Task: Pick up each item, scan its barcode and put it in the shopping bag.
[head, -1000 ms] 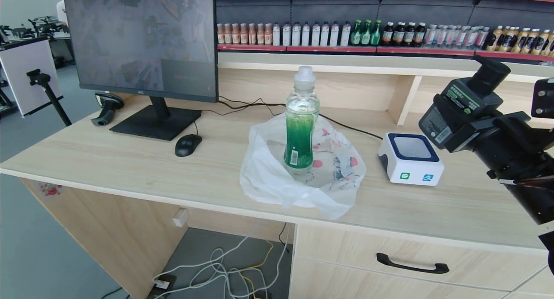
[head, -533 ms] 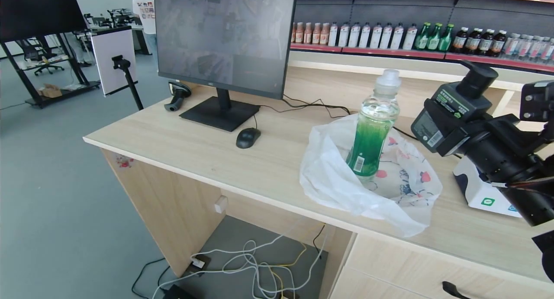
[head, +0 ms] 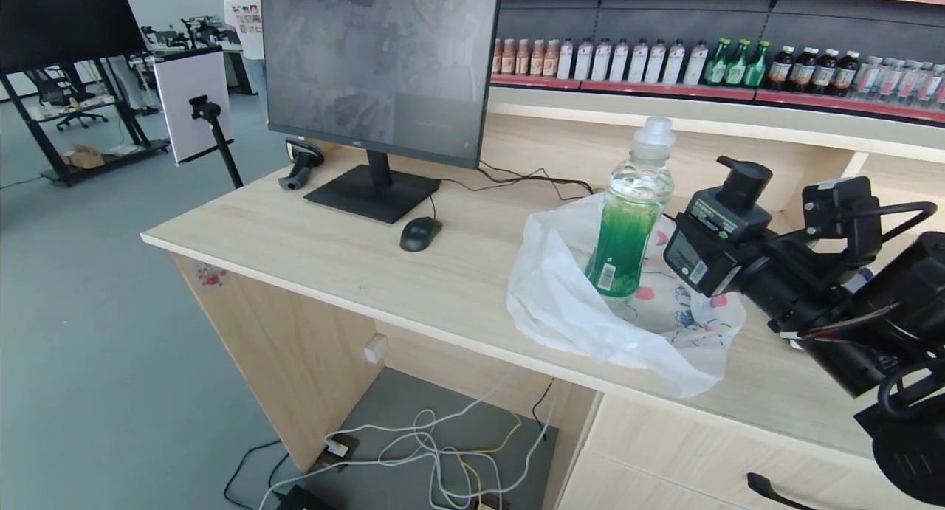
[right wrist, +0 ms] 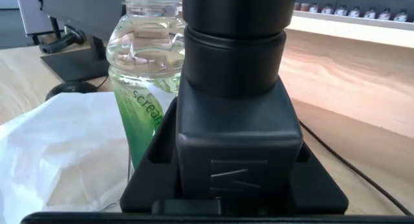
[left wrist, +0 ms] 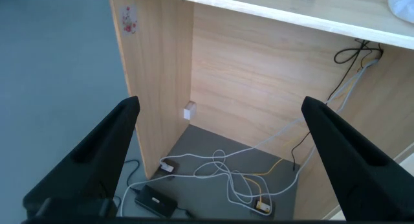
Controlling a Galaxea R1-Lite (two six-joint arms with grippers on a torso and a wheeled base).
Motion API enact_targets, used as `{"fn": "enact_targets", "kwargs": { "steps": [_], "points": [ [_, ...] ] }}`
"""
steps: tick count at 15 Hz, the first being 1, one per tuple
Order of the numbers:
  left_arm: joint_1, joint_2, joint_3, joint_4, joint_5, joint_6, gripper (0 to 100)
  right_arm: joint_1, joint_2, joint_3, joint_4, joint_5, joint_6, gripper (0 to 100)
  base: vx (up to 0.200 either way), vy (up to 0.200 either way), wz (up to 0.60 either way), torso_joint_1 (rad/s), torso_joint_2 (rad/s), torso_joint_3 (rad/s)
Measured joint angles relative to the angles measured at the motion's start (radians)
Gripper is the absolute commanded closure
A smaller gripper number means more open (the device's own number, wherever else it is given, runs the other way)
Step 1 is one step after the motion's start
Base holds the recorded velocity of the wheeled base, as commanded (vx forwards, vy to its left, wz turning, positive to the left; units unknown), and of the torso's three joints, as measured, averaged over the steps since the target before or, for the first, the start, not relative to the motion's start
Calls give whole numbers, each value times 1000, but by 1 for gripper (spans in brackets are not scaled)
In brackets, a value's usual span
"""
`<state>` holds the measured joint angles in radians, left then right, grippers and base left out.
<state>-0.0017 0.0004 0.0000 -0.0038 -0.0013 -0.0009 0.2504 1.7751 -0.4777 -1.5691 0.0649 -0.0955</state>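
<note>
right gripper: you see the right gripper [head: 747, 268] out over the far right side of the tabletop [head: 332, 252], raised above the surface.
right fingers: clamped on the lower body of a black pump bottle [head: 709, 226]; nothing else is in the grip.
black pump bottle: tilted, pump head up. A label with a barcode faces the head camera. It hangs just beside the green bottle [head: 624, 229], over the right edge of the shopping bag [head: 568, 303]. You can't tell whether it touches the bag.
right wrist check: the black pump bottle [right wrist: 233, 120] sits dead centre and close, with the green bottle [right wrist: 139, 81] just behind it and the white bag [right wrist: 58, 146] below.
green bottle: upright inside the open shopping bag, white cap on, green liquid in the lower part and clear near the neck.
shopping bag: thin white plastic with a red and blue print, slumped open on the tabletop near the front edge.
left gripper: the left gripper [left wrist: 220, 102] is raised, above tabletop level, facing down past the front edge of the desk to the space under it.
left fingers: both fingers [left wrist: 90, 159] spread wide apart, holding and touching nothing.
rest of tabletop: monitor [head: 380, 60] at the back left, mouse [head: 420, 233] in front of its stand, handheld scanner [head: 301, 163] to the left of the stand.
floor: loose cables [head: 428, 451] lie under the desk.
behind: shelf [head: 701, 89] lined with drink bottles.
</note>
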Motion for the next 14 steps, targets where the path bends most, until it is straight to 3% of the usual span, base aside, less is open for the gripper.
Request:
{"fn": "enact_targets", "kwargs": {
  "steps": [14],
  "points": [
    [0,0,0,0,0,0,0,24,148,1,-1,0,-21,100,0,0,0,0,0,0]
  ]
}}
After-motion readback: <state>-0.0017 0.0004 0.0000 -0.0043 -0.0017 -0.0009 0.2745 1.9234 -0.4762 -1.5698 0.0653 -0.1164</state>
